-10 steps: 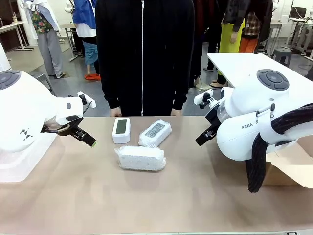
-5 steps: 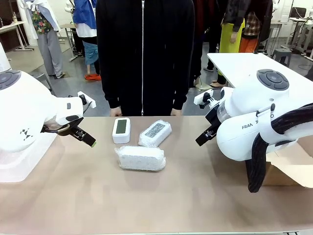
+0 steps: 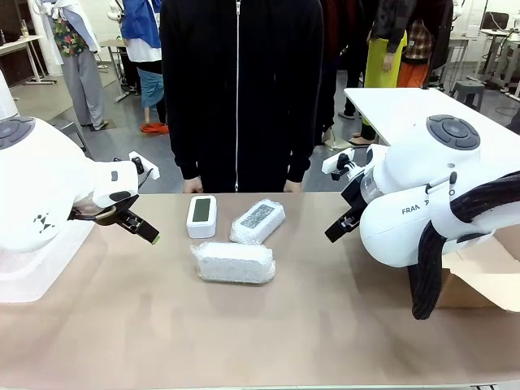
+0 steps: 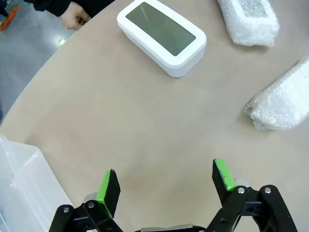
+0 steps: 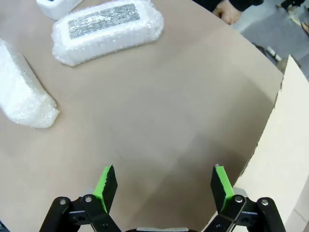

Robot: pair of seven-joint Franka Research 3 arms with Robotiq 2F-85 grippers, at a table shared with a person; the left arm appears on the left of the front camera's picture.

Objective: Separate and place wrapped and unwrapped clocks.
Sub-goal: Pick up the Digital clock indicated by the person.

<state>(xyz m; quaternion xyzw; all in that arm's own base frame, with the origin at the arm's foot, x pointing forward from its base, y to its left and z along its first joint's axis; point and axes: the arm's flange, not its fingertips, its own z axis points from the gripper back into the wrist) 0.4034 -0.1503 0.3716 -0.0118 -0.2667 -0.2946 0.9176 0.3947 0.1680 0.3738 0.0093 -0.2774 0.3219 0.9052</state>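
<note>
The bare white clock (image 3: pixel 201 215) with its dark screen lies face up near the far edge, and also appears in the left wrist view (image 4: pixel 161 36). To its right lies a bubble-wrapped clock showing a dark face (image 3: pixel 257 221) (image 5: pixel 106 30). In front of both rests a fully white wrapped bundle (image 3: pixel 233 262) (image 4: pixel 285 99) (image 5: pixel 21 92). My left gripper (image 3: pixel 138 226) (image 4: pixel 165 180) hovers open left of the clocks, holding nothing. My right gripper (image 3: pixel 337 230) (image 5: pixel 163 181) hangs open to their right, also holding nothing.
A person in black (image 3: pixel 240 89) stands at the far side, hands at the table edge (image 4: pixel 77 19) (image 5: pixel 227 9). A clear plastic bin (image 4: pixel 19 183) sits by my left arm. A cardboard box (image 3: pixel 479 276) (image 5: pixel 285 145) stands at the right.
</note>
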